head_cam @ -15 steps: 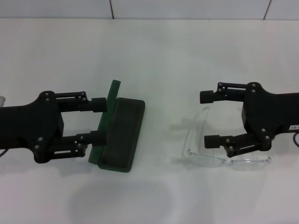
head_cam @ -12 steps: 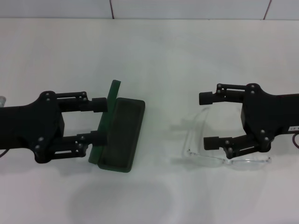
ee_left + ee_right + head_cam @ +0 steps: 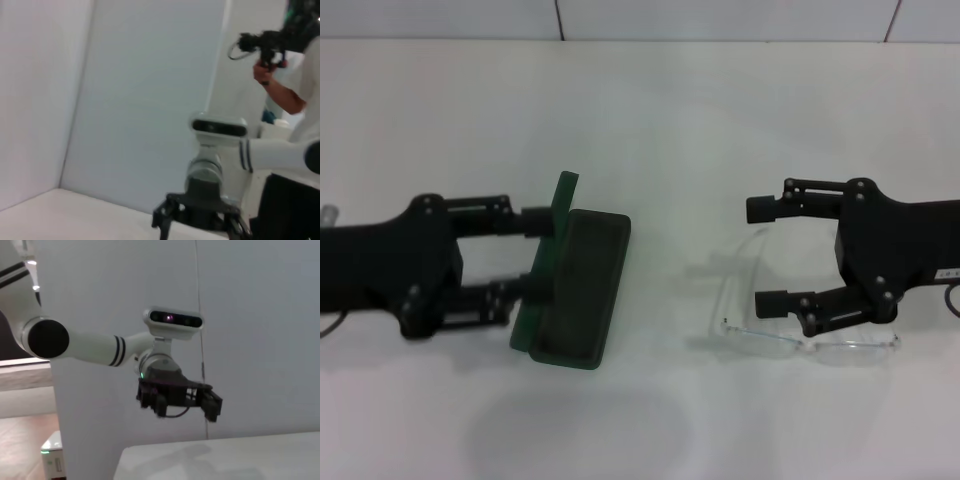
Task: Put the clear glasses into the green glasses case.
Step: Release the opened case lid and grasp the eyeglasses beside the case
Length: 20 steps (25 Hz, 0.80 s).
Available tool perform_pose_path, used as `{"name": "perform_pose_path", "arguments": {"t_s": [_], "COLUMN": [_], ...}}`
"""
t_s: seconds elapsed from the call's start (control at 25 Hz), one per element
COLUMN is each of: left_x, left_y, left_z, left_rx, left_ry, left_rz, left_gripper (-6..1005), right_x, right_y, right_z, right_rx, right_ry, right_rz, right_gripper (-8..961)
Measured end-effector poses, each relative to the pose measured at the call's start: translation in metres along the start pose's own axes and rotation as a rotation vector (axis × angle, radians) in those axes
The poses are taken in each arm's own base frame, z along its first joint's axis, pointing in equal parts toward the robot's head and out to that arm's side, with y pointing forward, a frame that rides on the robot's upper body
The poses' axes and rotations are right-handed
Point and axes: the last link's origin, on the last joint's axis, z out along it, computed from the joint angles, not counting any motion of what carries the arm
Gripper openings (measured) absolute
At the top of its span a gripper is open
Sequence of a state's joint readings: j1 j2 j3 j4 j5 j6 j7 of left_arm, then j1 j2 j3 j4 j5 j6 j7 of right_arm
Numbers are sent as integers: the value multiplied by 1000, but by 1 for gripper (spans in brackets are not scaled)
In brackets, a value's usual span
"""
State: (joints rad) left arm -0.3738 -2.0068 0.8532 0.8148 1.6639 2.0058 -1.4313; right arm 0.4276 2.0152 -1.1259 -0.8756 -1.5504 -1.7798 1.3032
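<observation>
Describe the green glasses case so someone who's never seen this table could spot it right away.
On the white table, look by the left gripper. The green glasses case lies open there, dark lining up, lid raised. It is the only dark green thing; the clear glasses opposite are transparent.

Bright even light, soft shadows, slight blur.

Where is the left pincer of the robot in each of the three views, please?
Head view: the left pincer is left of centre, open, its fingers at the upright lid of the green glasses case.
Left wrist view: not in it; the pincer low in that picture is the right pincer.
Right wrist view: near the centre, the left pincer hangs above the white table.
Shared landmark: the white table.
</observation>
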Motion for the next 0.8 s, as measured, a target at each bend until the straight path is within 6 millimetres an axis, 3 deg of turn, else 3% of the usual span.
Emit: {"name": "perform_pose_path", "arguments": {"t_s": [0.16,0.36,0.6,0.8], "left_x": [21,53,57,56], "left_y": [-17,-47,-64,-68], "left_z": [2,8,12,21], "left_rx": [60,226,408,475], "left_ry": [-33,-237,-342,-410], "left_rz": [-135,-344,-471,-492], "left_gripper": [627,621,590,541], "right_x": [3,12,18,7], "right_y": [-9,-30,-50,-46], "right_z": [-4,-13,-26,-32], "right_rx": [64,203,338,295], "right_ry": [21,114,226,248], "right_rz": [3,6,-14,27], "right_gripper": [875,875,874,873]}}
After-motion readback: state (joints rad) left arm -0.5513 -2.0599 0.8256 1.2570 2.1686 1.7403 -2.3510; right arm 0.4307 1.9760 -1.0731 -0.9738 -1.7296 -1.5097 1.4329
